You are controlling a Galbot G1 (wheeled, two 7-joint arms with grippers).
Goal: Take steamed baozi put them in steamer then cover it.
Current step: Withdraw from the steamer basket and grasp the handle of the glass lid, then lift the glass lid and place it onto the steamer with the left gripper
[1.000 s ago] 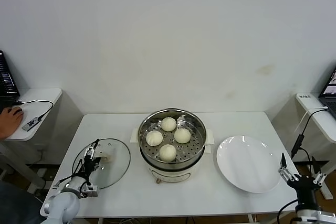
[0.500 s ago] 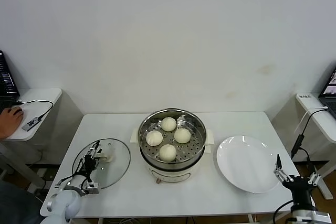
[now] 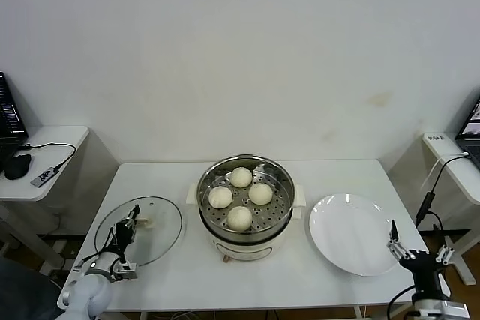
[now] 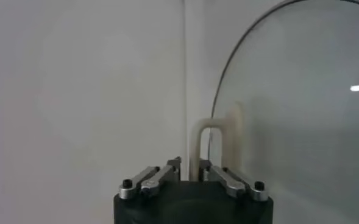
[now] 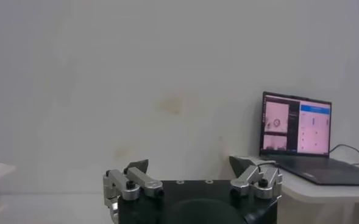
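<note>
White rectangular table point(image 3: 172, 271) against a pale wall, carrying three items in a row. At its left end lies the cover point(image 3: 154, 235), a clear glass lid with a metal rim and a cream-white handle point(image 4: 214, 141). At the centre stands the steamer point(image 3: 244, 224), its perforated steel basket atop a cream-white pot. At the right end lies a flat white plate point(image 3: 352, 233), near the steamer but apart from it

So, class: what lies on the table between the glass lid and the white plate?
In the head view, the steamer with four steamed baozi sits between the cover, held by the left gripper, and the plate.
</note>
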